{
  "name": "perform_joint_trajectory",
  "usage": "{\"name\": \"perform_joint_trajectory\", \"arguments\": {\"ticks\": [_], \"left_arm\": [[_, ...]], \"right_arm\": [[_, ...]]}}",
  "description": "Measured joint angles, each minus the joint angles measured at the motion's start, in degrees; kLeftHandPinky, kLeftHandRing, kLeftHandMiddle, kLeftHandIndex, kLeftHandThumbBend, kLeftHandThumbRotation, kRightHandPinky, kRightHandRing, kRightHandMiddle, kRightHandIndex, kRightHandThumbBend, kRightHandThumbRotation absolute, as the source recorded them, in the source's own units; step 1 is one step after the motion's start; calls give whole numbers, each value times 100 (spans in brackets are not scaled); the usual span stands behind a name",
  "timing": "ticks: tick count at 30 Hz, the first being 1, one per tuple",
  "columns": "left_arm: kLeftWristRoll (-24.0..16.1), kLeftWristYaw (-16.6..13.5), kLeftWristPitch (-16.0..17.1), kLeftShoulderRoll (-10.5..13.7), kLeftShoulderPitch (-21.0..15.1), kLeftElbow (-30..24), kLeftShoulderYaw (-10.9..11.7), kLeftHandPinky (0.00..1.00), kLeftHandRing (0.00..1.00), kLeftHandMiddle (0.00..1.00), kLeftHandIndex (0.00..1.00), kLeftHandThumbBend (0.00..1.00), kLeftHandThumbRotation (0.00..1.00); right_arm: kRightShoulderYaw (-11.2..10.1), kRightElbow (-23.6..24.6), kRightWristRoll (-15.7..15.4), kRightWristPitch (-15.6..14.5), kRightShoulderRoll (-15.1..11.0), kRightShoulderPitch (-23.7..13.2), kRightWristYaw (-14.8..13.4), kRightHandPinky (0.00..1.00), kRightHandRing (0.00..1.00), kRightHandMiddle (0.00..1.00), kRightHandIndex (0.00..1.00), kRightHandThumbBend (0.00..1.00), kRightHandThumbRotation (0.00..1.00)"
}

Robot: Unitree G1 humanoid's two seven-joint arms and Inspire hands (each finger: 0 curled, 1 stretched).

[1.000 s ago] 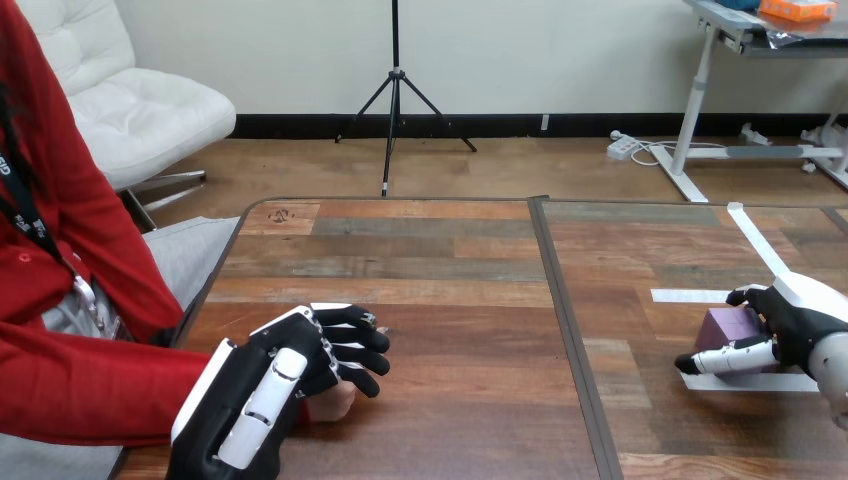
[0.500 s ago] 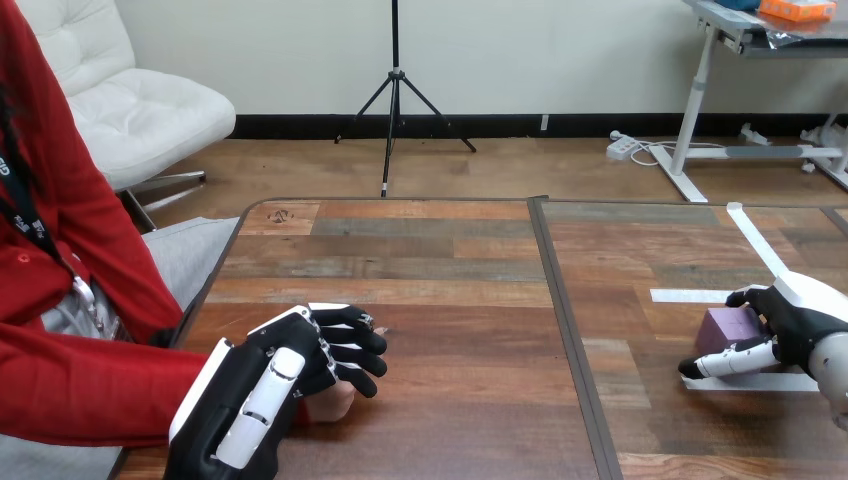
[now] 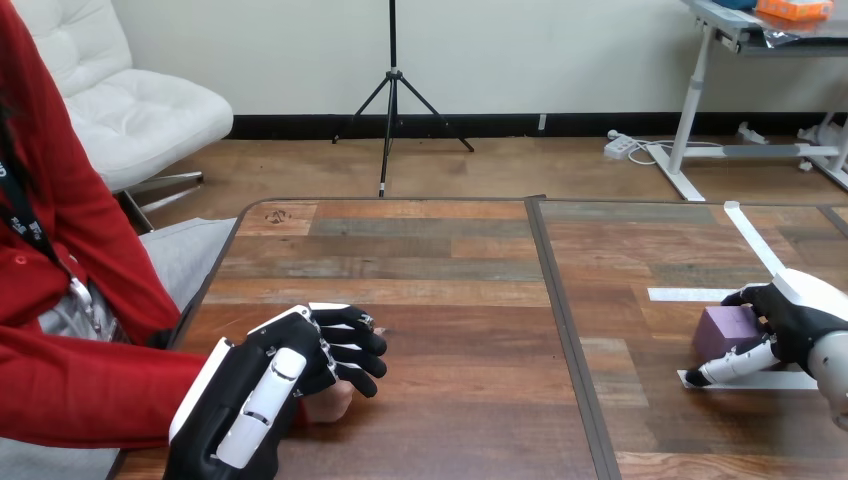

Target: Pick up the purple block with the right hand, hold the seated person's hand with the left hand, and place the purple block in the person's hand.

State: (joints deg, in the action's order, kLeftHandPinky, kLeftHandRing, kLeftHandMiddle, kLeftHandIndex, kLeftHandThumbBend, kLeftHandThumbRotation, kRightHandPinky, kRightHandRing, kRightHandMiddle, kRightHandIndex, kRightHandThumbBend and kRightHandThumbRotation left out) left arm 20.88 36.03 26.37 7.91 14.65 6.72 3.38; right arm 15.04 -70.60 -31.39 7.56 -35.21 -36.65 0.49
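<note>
The purple block [image 3: 726, 328] lies on the table [image 3: 450, 300], at 9 o'clock from the right hand [image 3: 800, 322], between its fingers on the far side and its thumb on the near side. This hand is spread, not closed on the block. The left hand [image 3: 270, 385], at 8 o'clock on the table, grasps the person's hand [image 3: 328, 402] from above

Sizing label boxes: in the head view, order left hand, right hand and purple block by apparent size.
1. left hand, closest to the camera
2. right hand
3. purple block, partly hidden by that hand
</note>
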Motion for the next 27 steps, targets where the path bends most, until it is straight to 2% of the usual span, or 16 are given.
{"name": "perform_joint_trajectory", "arguments": {"ticks": [6,19,27], "left_arm": [[5,6,0,-1,-11,0,-1,47,55,59,59,48,78],[7,-11,0,-1,-12,0,0,47,55,58,59,48,79],[9,-7,0,-1,-12,1,0,47,55,58,59,48,80]], "right_arm": [[0,0,2,80,-35,0,4,58,68,74,76,96,2],[-12,0,100,210,-87,0,84,61,62,68,71,82,0],[-7,-15,105,358,-101,0,98,55,56,60,60,72,0]]}}
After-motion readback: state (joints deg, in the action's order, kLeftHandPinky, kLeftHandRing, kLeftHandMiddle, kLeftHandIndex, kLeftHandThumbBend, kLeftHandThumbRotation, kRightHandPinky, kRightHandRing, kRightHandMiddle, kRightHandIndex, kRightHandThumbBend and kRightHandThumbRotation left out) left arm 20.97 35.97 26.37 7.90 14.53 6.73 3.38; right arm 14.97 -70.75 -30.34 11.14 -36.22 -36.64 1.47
